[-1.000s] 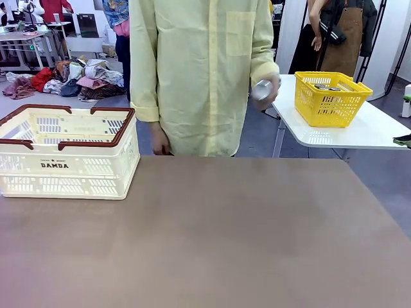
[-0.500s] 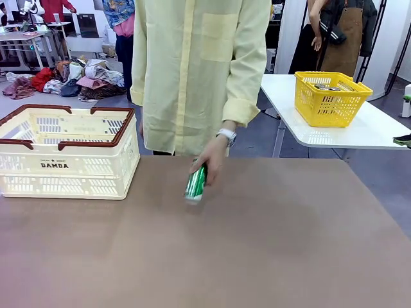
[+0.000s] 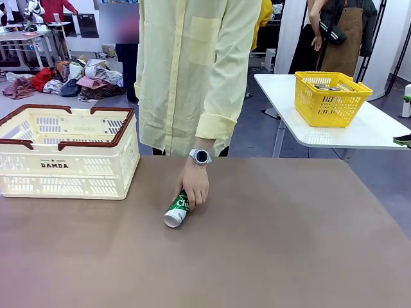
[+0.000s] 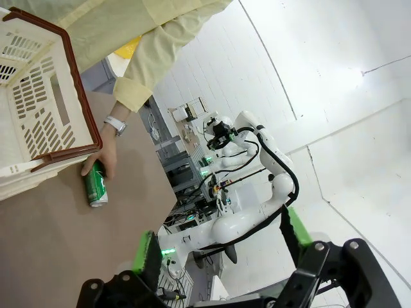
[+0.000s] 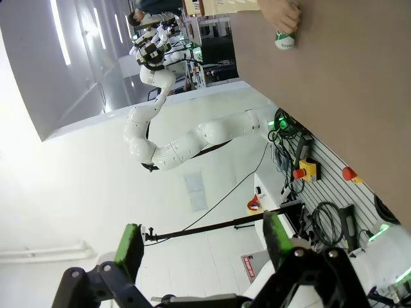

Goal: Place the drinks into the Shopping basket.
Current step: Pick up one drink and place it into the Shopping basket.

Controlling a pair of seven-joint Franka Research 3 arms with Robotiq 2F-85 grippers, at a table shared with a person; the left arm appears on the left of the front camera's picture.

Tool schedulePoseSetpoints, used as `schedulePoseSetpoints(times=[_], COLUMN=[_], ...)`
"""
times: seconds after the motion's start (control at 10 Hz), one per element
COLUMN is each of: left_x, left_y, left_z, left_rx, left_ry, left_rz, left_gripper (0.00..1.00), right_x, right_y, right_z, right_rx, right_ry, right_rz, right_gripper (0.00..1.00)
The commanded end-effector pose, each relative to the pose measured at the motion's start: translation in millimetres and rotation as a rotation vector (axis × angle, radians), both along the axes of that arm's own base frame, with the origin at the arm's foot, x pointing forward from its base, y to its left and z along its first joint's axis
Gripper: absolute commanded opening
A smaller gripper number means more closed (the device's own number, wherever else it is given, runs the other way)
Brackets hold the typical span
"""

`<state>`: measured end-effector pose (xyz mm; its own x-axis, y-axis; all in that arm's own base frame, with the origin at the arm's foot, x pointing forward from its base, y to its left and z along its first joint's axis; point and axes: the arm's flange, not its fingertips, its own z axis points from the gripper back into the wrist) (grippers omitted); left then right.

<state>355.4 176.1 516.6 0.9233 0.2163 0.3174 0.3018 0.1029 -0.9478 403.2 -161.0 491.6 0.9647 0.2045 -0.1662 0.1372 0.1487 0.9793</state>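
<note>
– Near the middle of the table (image 3: 289, 244), a little to the left, the green can (image 3: 176, 210) lies on its side. Its silver top is turned toward the robot, and the person's hand (image 3: 194, 185) rests on its far end.
– How is it likely to handle?
– Probably modest in weight if full, and stiff, though a hard squeeze could dent the thin wall. The smooth round side looks slippery, and lying down it may roll once the hand lets go.
– Where should it be taken?
– Across the middle of the body, pads on opposite sides, clear of the hand.
– And the basket?
– The cream basket (image 3: 64, 168) stands at the far left, top open, well apart from the can.
– The grippers?
– The left gripper (image 4: 218, 240) and the right gripper (image 5: 204, 242) both have their jaws wide apart and hold nothing.
</note>
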Motion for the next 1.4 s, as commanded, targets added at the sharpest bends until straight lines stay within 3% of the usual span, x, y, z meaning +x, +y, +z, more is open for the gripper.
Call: schedulePoseSetpoints(times=[0.0,0.8,1.1,1.3], left_x=[-3.1,0.0,-11.3,-18.7], left_y=[2.0,0.0,-52.5,-104.4], left_z=[0.6,0.0,39.1,59.2], left_rx=[0.005,0.000,0.239,0.406], left_ry=[-0.008,0.000,0.014,-0.018], left_rz=[-0.012,0.000,-0.061,-0.158], left_gripper=[1.00,1.00,1.00,1.00], right_x=[4.5,4.5,4.5,4.5], right_y=[2.2,2.2,2.2,2.2], right_z=[5.6,5.6,5.6,5.6], right_rx=[0.004,0.004,0.004,0.004], right_ry=[0.017,0.017,0.017,0.017], right_rz=[-0.010,-0.010,-0.010,-0.010], right_gripper=[1.00,1.00,1.00,1.00])
